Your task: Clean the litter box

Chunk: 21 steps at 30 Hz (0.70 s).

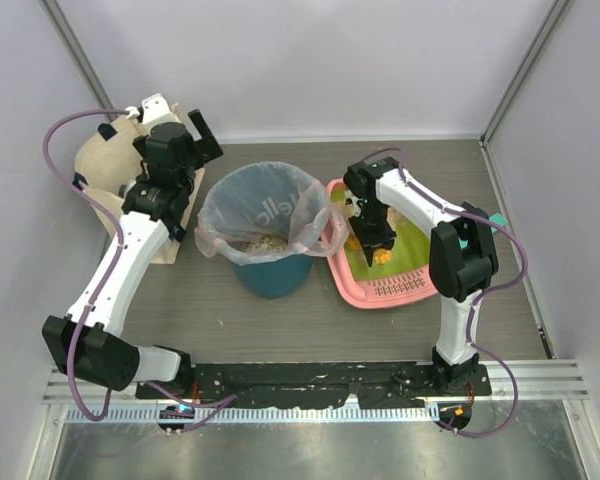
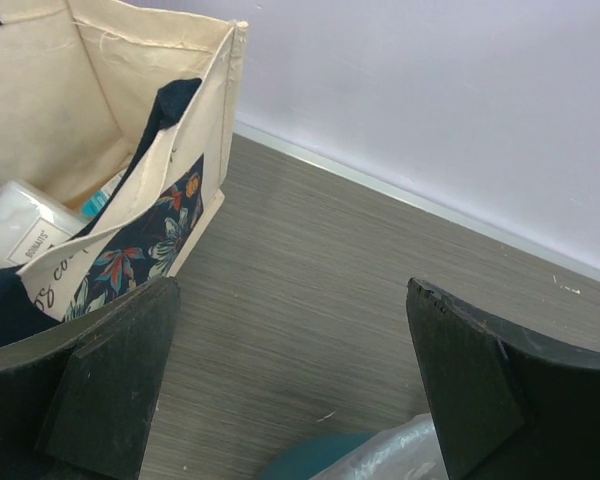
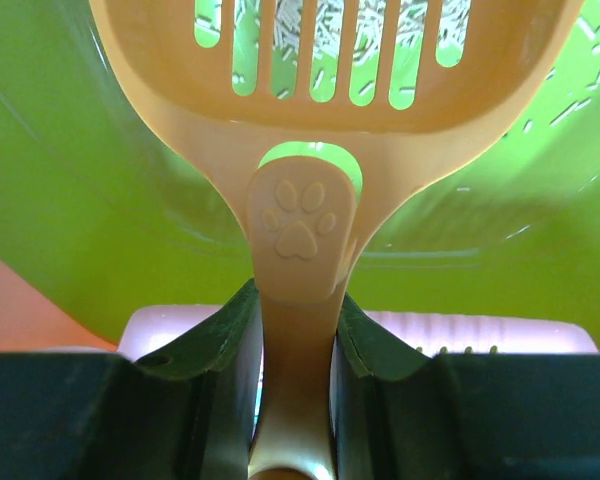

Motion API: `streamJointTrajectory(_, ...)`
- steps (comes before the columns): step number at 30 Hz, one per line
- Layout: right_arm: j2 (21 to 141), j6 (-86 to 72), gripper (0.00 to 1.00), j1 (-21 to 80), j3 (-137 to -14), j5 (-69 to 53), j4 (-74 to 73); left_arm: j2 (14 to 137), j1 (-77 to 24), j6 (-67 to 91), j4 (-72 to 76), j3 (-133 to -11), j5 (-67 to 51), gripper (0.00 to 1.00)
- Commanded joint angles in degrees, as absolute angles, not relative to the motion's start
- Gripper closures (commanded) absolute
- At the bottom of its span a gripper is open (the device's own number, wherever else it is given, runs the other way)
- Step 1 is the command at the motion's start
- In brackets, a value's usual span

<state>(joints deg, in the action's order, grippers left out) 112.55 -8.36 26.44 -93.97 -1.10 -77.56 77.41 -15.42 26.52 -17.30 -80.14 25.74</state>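
Note:
The pink litter box (image 1: 352,287) with its lime-green floor (image 3: 70,180) lies right of centre, its slotted ledge (image 1: 395,290) at the near end. My right gripper (image 1: 373,247) hangs over the tray, shut on the handle of the orange slotted scoop (image 3: 298,225). The scoop's head (image 3: 330,50) points down at the green floor, where pale litter bits (image 3: 330,20) show through the slots. My left gripper (image 1: 202,135) is raised at the back left, wide open and holding nothing, over the cream tote bag's right edge.
A teal round bin (image 1: 270,272) lined with a clear bag (image 1: 265,205) stands in the middle, touching the tray's left rim, with beige litter inside. A cream tote bag (image 1: 105,165) (image 2: 110,110) with items sits at the far left by the back wall.

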Motion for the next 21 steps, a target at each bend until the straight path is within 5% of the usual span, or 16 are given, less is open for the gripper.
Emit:
streamJointTrajectory(1, 113.03, -4.14, 0.99, 26.10, -95.01, 1.74, -70.94, 74.36, -15.38, 26.63, -16.70, -79.28, 28.56, 0.00)
streamJointTrajectory(21, 114.44, -3.95, 0.99, 26.10, -90.36, 9.04, -53.37, 72.33, -15.29, 26.54, -17.84, -77.70, 28.65, 0.00)
